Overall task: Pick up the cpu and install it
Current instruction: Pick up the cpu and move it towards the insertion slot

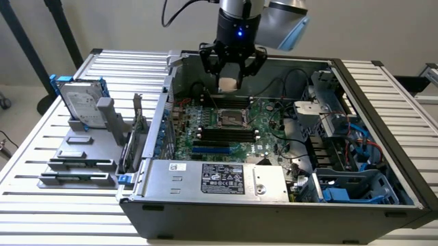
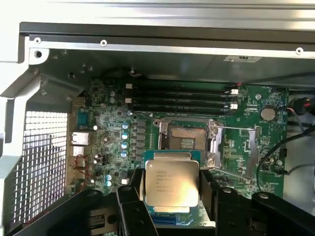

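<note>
Slatted metal table (image 1: pixel 27 205) is carrying an open computer case (image 1: pixel 274 218). Over its motherboard (image 1: pixel 268 137), the gripper (image 1: pixel 230 77) is pinching the cpu (image 2: pixel 171 181) by two opposite edges, hanging it near the empty socket (image 2: pixel 189 137).

The cpu (image 2: pixel 171 183) has a shiny silver metal top — case (image 1: pixel 274 219) walls matt grey metal.

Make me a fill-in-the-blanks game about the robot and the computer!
1. The gripper holds the cpu ___ the socket.
2. No chip sits in the socket, so it is ___.
3. The hard drive stands in a ___ bracket.
Missing words: above, empty, blue.
</note>
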Robot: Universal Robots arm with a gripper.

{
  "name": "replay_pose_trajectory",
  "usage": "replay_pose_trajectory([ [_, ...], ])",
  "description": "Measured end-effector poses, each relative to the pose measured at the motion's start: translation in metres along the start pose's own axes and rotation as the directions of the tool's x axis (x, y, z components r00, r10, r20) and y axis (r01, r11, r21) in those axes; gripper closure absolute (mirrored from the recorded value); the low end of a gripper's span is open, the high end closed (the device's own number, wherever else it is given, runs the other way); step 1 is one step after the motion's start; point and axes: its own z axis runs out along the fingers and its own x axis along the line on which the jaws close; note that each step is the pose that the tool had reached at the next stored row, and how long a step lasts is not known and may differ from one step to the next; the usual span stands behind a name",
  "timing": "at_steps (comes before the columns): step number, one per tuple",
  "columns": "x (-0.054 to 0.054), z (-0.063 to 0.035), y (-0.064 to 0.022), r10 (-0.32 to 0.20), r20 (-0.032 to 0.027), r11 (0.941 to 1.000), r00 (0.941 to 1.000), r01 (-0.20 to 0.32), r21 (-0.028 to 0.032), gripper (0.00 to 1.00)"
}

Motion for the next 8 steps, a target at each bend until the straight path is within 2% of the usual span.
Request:
replay_pose_trajectory([
  [4,-0.011,0.0074,0.0052,0.0,0.0001,1.0,1.0,0.0,-0.0002,0.45],
  [8,-0.017,0.0148,0.0086,0.0,0.0,1.0,1.0,0.0,-0.0001,0.45],
])
